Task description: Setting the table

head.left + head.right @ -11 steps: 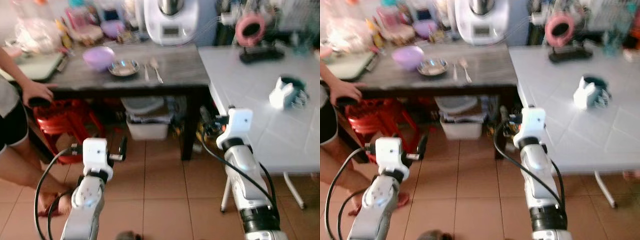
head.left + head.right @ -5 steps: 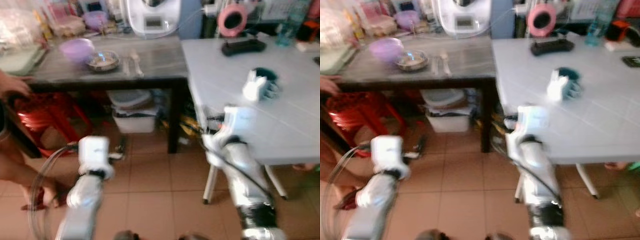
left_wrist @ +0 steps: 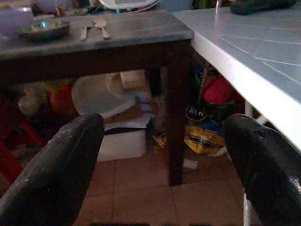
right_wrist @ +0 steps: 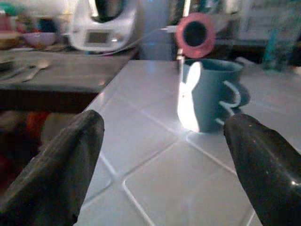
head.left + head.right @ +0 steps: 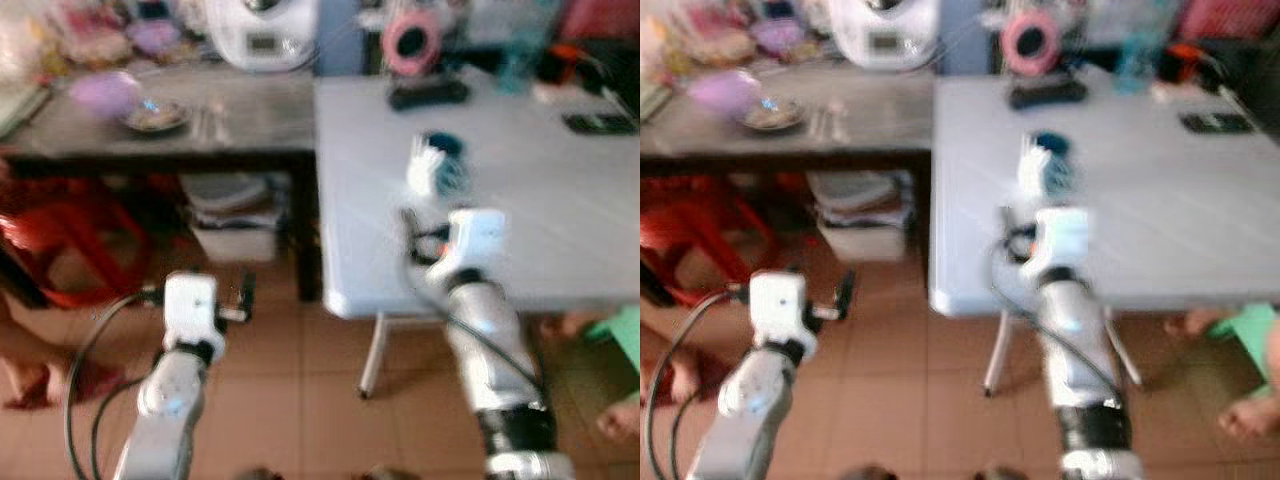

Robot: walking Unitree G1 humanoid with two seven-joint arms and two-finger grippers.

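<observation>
Dark surface (image 5: 150,145): a purple bowl (image 5: 103,93), a metal dish (image 5: 152,117) and cutlery (image 5: 207,120) are seen at its middle and towards its front edge; these table things are judged well out of reach of either gripper.
Left gripper (image 3: 164,155): its fingers are spread wide and nothing is held; it is aimed at the table leg (image 3: 178,108) and the clutter under the surface. A knock against the leg is judged possible if the arm is swung forward blind.
White surface (image 5: 520,210): its near edge is close to the right arm, so a bump is judged likely if the approach is not slowed.
Right gripper (image 4: 162,155): it is held wide and empty, low over the white surface, pointed at the mug (image 4: 211,96).
Mug: it stands upright on the tiles, apart from the fingers; a tip or a push is judged the main risk if it is approached off-centre.
Blur: the head views are smeared, so placing is judged unreliable.
</observation>
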